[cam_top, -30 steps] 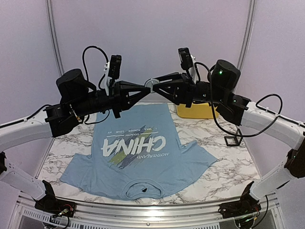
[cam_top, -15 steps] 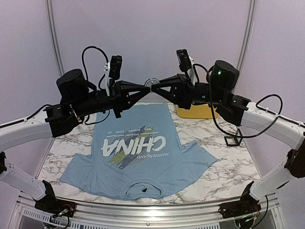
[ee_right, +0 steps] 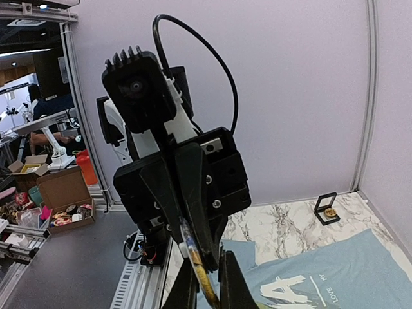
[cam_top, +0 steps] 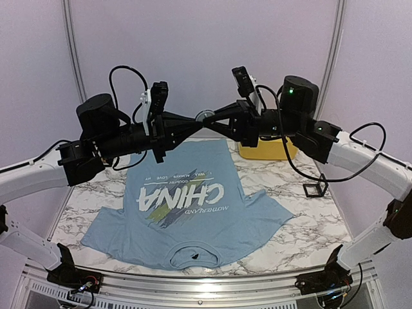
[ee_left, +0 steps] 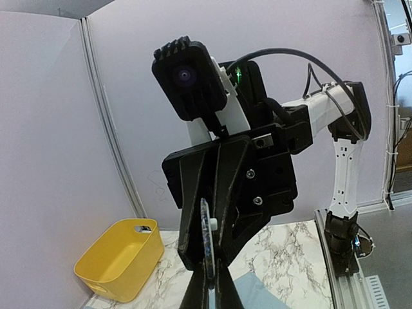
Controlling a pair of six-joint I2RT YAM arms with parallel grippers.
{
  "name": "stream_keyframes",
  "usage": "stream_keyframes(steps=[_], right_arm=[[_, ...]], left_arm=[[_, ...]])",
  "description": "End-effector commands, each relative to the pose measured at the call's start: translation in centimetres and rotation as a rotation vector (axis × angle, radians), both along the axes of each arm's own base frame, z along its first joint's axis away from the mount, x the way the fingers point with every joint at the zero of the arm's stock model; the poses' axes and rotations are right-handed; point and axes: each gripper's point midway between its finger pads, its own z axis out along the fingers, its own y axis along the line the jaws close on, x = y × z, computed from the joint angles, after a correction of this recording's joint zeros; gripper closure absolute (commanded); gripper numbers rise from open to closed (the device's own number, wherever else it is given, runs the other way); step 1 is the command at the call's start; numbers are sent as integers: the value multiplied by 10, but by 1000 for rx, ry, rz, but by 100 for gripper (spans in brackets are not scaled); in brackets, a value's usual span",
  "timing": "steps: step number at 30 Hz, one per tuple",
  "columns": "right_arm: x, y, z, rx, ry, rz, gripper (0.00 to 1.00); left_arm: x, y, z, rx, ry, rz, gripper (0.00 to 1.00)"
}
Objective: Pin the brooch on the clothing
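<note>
The light blue "CHINA" T-shirt [cam_top: 187, 212] lies flat on the marble table, collar toward the near edge. Both arms are raised above its far hem and meet tip to tip. A small round brooch [cam_top: 205, 116] is held between them in the air. My left gripper [cam_top: 196, 119] is shut on the brooch, seen edge-on in the left wrist view [ee_left: 207, 241] with a white back piece. My right gripper [cam_top: 213, 118] grips the same brooch [ee_right: 196, 261] from the opposite side. The shirt also shows in the right wrist view [ee_right: 335, 277].
A yellow bin [cam_top: 264, 149] stands at the back of the table behind the right arm, and shows in the left wrist view [ee_left: 119, 261]. A small black frame stand [cam_top: 314, 189] with a gold piece sits right of the shirt.
The right arm has moved only slightly, and the left wrist has turned. The brooch stays between the two grippers at about the same spot.
</note>
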Motion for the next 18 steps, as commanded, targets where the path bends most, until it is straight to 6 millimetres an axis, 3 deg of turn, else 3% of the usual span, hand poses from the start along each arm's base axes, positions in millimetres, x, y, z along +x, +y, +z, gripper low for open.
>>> stream_keyframes(steps=[1, 6, 12, 18], right_arm=[[21, 13, -6, -46, 5, -91, 92], [20, 13, -7, -52, -16, -91, 88], [18, 14, -27, -125, -14, -92, 79], [4, 9, -30, -157, -59, -56, 59]], left_arm=[[-37, -14, -12, 74, -41, -141, 100], [-33, -9, -6, 62, -46, -105, 100], [-20, -4, -3, 55, -36, -29, 100], [-13, 1, 0, 46, -23, -6, 100]])
